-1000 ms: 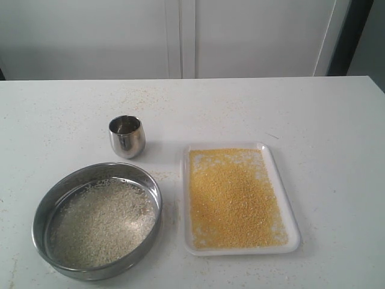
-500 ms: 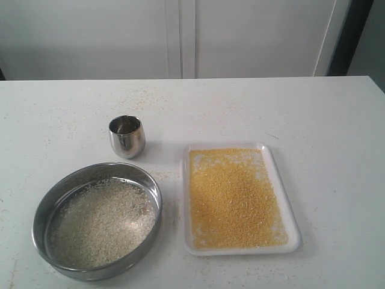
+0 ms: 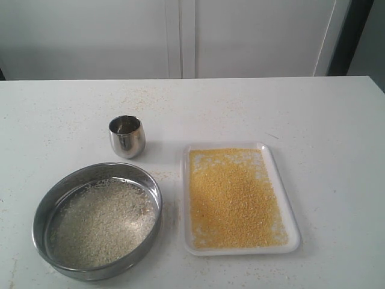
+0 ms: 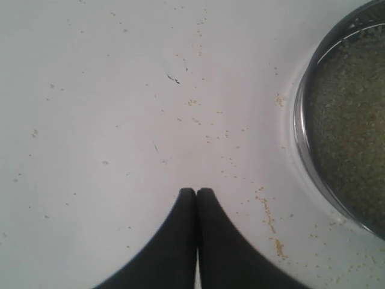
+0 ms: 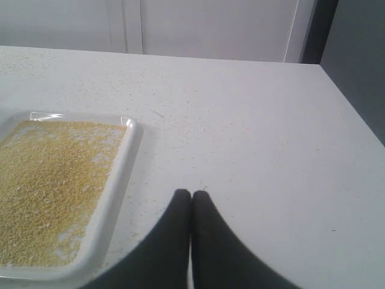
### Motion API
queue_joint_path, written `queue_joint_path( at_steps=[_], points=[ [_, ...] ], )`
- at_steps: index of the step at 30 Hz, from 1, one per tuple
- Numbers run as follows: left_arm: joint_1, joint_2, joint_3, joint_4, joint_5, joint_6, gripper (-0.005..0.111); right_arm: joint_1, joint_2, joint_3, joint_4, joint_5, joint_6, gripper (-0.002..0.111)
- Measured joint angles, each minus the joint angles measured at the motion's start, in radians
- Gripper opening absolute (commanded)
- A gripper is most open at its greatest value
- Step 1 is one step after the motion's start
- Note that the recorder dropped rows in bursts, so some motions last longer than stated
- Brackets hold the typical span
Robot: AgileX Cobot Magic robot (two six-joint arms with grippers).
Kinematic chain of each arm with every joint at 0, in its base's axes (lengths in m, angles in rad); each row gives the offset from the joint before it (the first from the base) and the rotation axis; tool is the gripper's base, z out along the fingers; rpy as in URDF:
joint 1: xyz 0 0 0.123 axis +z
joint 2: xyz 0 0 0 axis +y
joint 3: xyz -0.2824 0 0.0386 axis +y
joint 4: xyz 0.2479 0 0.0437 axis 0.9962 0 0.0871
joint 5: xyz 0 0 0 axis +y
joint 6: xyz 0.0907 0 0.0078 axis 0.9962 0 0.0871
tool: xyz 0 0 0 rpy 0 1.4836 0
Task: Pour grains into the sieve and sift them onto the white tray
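Exterior view: whitish grains (image 3: 102,223) in sieve (image 3: 96,272), yellow grains (image 3: 231,198) on white tray (image 3: 240,251). Left claw (image 4: 197,191), right claw (image 5: 191,192) closed.

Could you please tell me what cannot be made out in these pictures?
Exterior view: both arms are out of frame; the cup has a dark, reflective inside, so its contents are unclear.
Left wrist view: the picture's edge cuts off most of the sieve.
Right wrist view: the edge cuts off part of the white tray.

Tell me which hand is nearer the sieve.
Left. The left hand hangs beside the sieve; the right hand is by the tray, sieve out of its view.
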Motion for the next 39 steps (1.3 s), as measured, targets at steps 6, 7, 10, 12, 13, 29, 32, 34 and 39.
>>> queue_joint_path(
  at_steps=[6,7,10,12,13,29,32,34,39],
  points=[
    [0.0,-0.111,0.069,0.0,-0.094,0.0,0.0,0.0,0.0,0.0,0.0,0.0,0.0,0.0],
    [0.0,-0.134,0.087,0.0,-0.109,0.0,0.0,0.0,0.0,0.0,0.0,0.0,0.0,0.0],
    [0.0,-0.206,0.133,0.0,-0.144,0.0,0.0,0.0,0.0,0.0,0.0,0.0,0.0,0.0],
    [0.0,-0.251,0.16,0.0,-0.159,0.0,0.0,0.0,0.0,0.0,0.0,0.0,0.0,0.0],
    [0.0,-0.277,0.172,0.0,-0.164,0.0,0.0,0.0,0.0,0.0,0.0,0.0,0.0,0.0],
    [0.0,-0.562,0.254,0.0,-0.176,0.0,0.0,0.0,0.0,0.0,0.0,0.0,0.0,0.0],
    [0.0,-0.608,0.254,0.0,-0.176,0.0,0.0,0.0,0.0,0.0,0.0,0.0,0.0,0.0],
    [0.0,-0.637,0.261,0.0,-0.176,0.0,0.0,0.0,0.0,0.0,0.0,0.0,0.0,0.0],
    [0.0,-0.69,0.3,-0.007,-0.178,0.0,0.0,0.0,0.0,0.0,0.0,0.0,0.0,0.0]
  ],
)
